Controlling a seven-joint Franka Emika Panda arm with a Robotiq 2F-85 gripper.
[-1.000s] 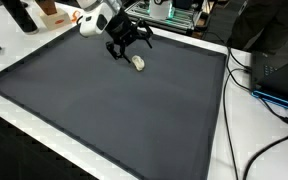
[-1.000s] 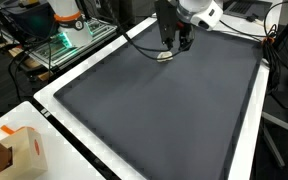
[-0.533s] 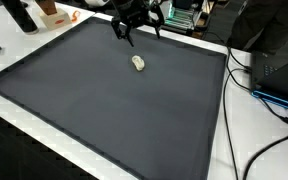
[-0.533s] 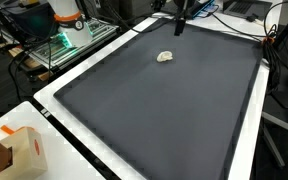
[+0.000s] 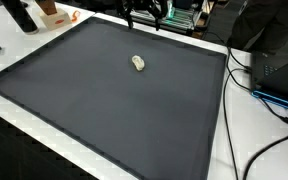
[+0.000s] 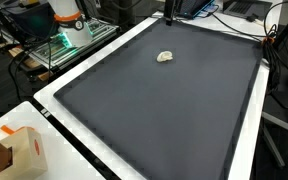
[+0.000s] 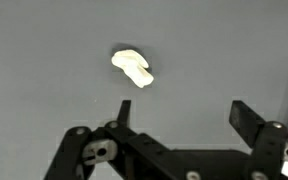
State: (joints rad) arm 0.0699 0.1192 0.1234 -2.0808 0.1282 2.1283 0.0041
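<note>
Hovering at the far edge of the mat (image 5: 104,115), the fingers (image 7: 246,118) are spread wide, released, with nothing between them. In both exterior views only their lower ends show at the top of the frame (image 5: 132,14) (image 6: 170,13), clear of the surface.

The cream lump (image 5: 138,63) lies on the dark grey mat, in its far half, well apart from the fingers and touching nothing else. Same lump in an exterior view (image 6: 165,57). In the wrist view it (image 7: 132,68) sits ahead of the fingers, nearer the one on the left of the picture. It is small, pale and irregular; can't tell what it is made of.

The mat covers most of the white tabletop (image 5: 238,112). Cables (image 5: 272,95) run over the bare tabletop strip beside it. A cardboard box (image 6: 20,150) stands off the mat at the near corner.
</note>
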